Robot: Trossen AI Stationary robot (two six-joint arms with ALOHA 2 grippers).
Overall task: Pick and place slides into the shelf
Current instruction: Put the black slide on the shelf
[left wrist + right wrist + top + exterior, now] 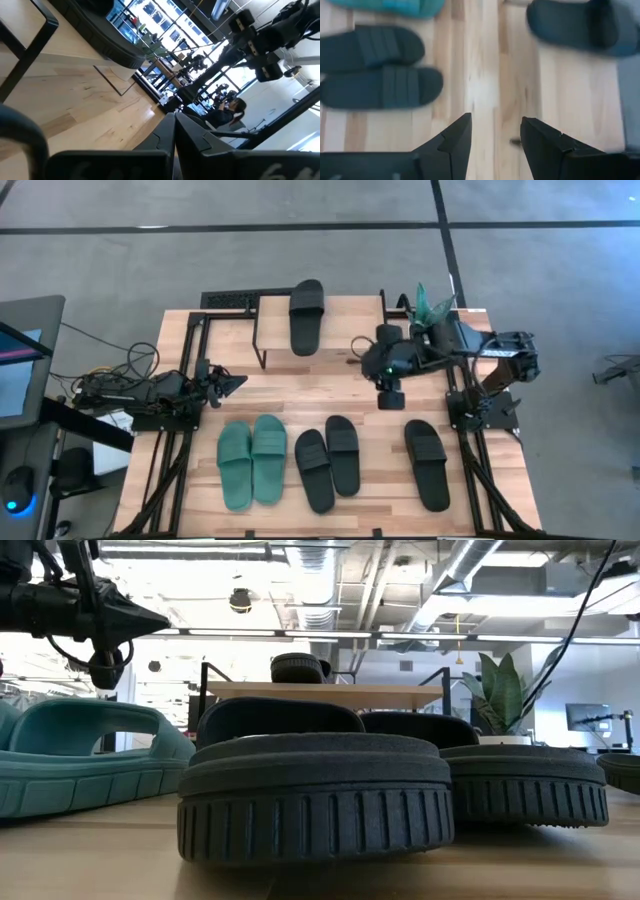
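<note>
One black slide (306,315) lies flat on the shelf's wood top (350,320) at the table's far side; it also shows in the low view (298,668). On the table near the front lie a green pair (252,462), a black pair (328,460) and a single black slide (427,463). My right gripper (390,393) hangs open and empty above bare table, between the shelf and the black slides; its fingers (495,131) point down. My left gripper (236,383) is shut and empty at the table's left side, pointing right.
The shelf's black metal legs (262,345) stand on the table's far half. A green plant (432,307) stands at the far right by the right arm's base. Cables (110,380) lie off the table's left edge. Bare wood shows between shelf and slides.
</note>
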